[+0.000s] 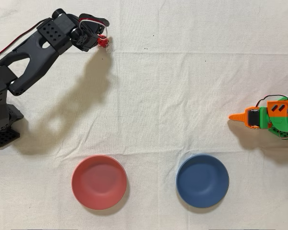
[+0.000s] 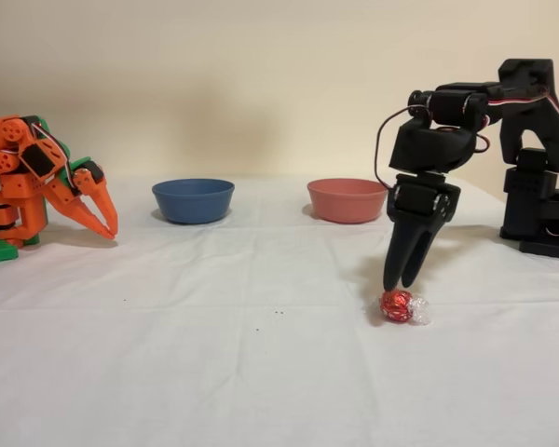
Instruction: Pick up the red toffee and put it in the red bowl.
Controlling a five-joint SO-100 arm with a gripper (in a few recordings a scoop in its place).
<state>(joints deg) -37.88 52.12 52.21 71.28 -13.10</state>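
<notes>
Status: the pick has not yet been made. The red toffee (image 2: 397, 305) lies on the white tablecloth (image 2: 214, 354), and the gripper (image 2: 400, 283) of the black arm (image 2: 526, 140) points straight down with its tips just above the candy. In the fixed view the two fingers (image 2: 412, 244) stand about half open, with a gap between their tips; they pinch nothing. No contact with the toffee is visible (the tips appear to end just short of the foil).

In the overhead view the toffee (image 1: 103, 42) sits near the top left of the cloth, partly under the gripper (image 1: 100, 39), its clear wrapper end pointing right.

The red bowl (image 1: 99, 182) is empty and rests near the lower edge of the overhead view, well apart from the toffee. The blue bowl (image 1: 202, 180) stands beside it to the right, also empty. The orange arm (image 1: 271, 117) is idle at the right edge.

Remaining steps, as a judgement: descend around the toffee, close, lift, carry to the red bowl, release. The whole transfer is therefore outstanding.

Markings: no brand, label or legible writing is visible on the toffee, the bowls or either arm.
</notes>
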